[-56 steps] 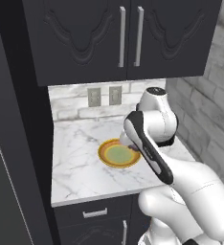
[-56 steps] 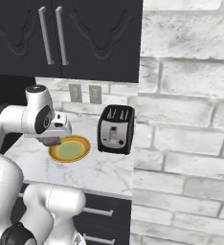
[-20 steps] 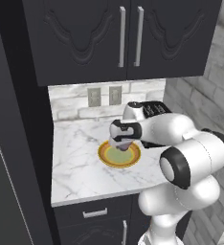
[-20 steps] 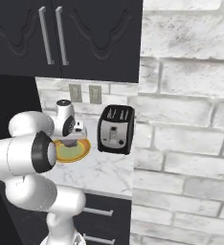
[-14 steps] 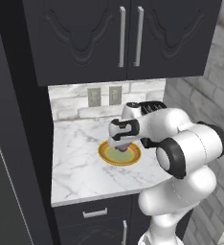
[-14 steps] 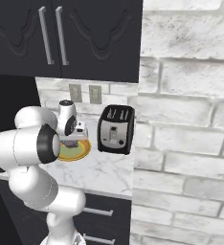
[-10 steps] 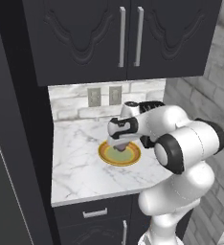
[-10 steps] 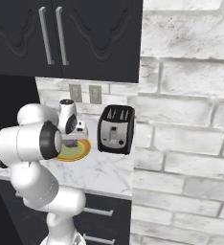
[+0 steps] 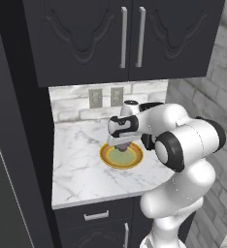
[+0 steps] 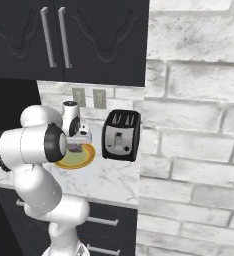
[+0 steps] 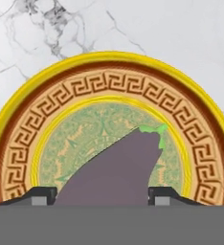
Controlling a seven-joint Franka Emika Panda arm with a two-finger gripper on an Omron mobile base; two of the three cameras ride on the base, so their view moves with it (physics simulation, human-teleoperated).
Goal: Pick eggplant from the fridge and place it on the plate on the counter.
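In the left base view the gripper [image 9: 121,145] is seen lowered directly over the plate [image 9: 105,156], which lies on the marble worktop [image 9: 76,164] below dark upper cabinets [image 9: 115,38] and two wall outlets [image 9: 105,97]. A second ago the hand was held a little lower above the plate; it is now raised slightly.

In the right base view the gripper [image 10: 75,146] is partly masked by the arm, with the plate [image 10: 86,157] under it and a black toaster [image 10: 121,135] just beside it to the right.

In the hand view the eggplant [image 11: 114,174] is seen between the two finger tips [image 11: 39,194], green stem end forward, over the pale green centre of the plate [image 11: 109,62]. The jaws are shown slightly apart either side of it and are judged to be just starting to part from a closed grip; whether the eggplant is fully let go cannot be told.

The eggplant is therefore at the plate, and the release step is judged under way. Task is taken as nearly complete; only opening fully and lifting clear is left.
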